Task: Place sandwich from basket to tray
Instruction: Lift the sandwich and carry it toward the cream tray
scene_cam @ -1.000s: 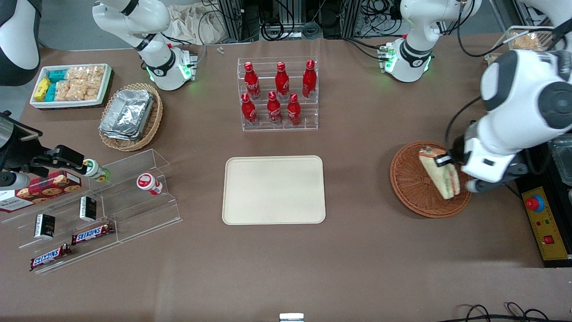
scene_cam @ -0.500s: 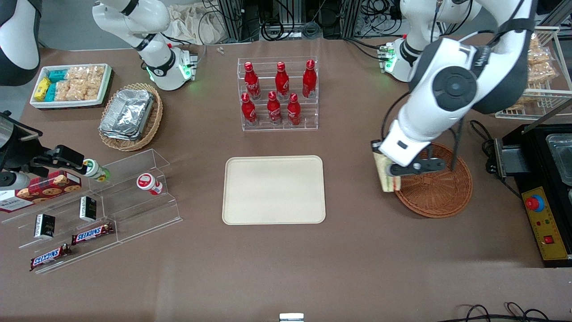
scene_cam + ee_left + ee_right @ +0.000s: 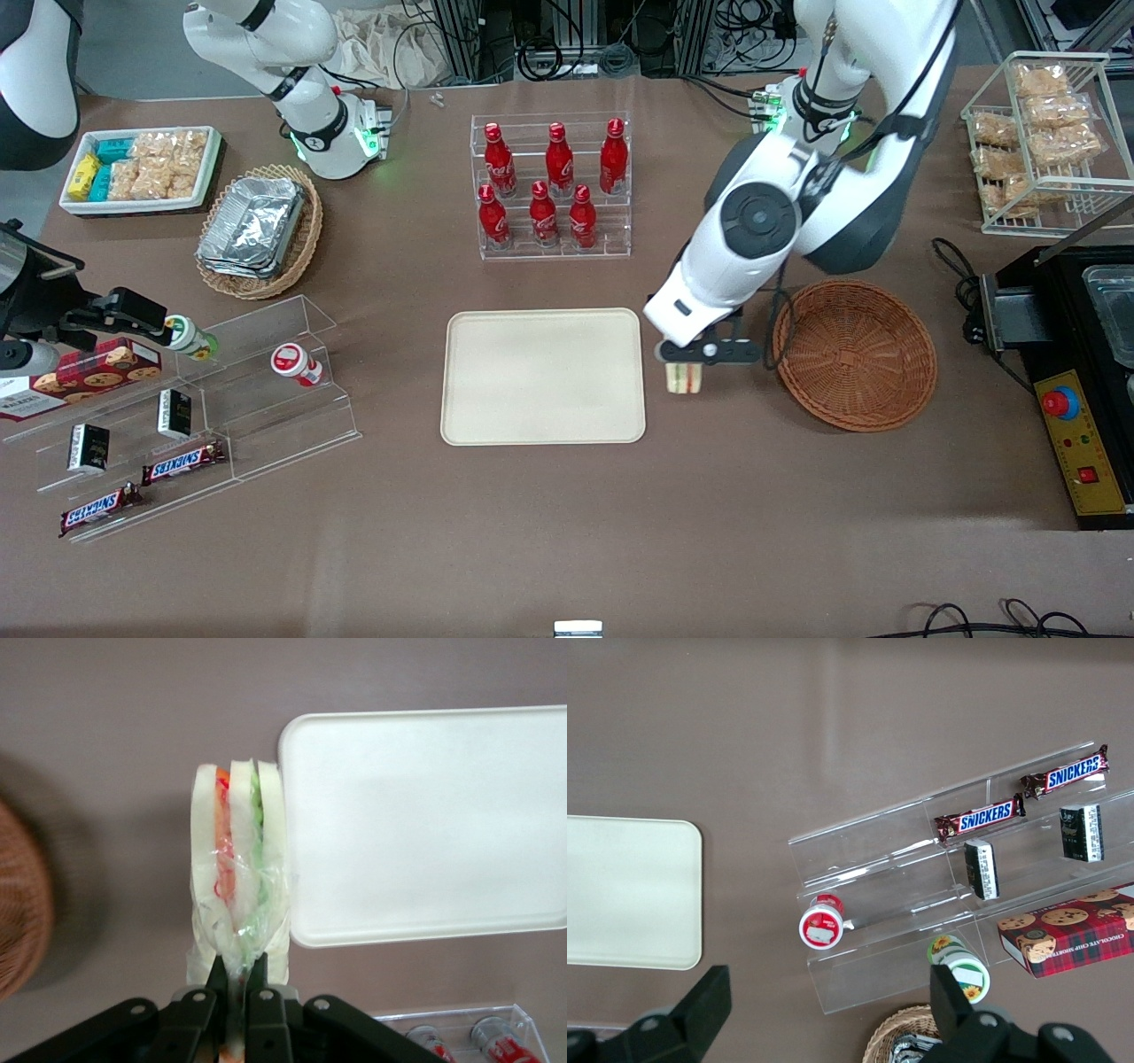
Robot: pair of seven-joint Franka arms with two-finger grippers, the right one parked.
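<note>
My left gripper (image 3: 687, 368) (image 3: 236, 979) is shut on the wrapped sandwich (image 3: 684, 379) (image 3: 239, 877), a white-bread wedge with orange, red and green layers. It hangs in the air between the cream tray (image 3: 542, 375) (image 3: 425, 819) and the reddish-brown wicker basket (image 3: 855, 354) (image 3: 22, 895), just beside the tray's edge. Nothing lies in the basket or on the tray.
A clear rack of red cola bottles (image 3: 551, 186) stands farther from the front camera than the tray. Toward the parked arm's end are a clear stepped shelf with snack bars (image 3: 177, 416), a tan basket of foil containers (image 3: 259, 229) and a white bin of snacks (image 3: 142, 168). A wire rack (image 3: 1045, 142) and black box (image 3: 1076, 354) stand at the working arm's end.
The gripper has lifted the sandwich out of the basket and carried it sideways toward the tray; the basket now holds nothing.
</note>
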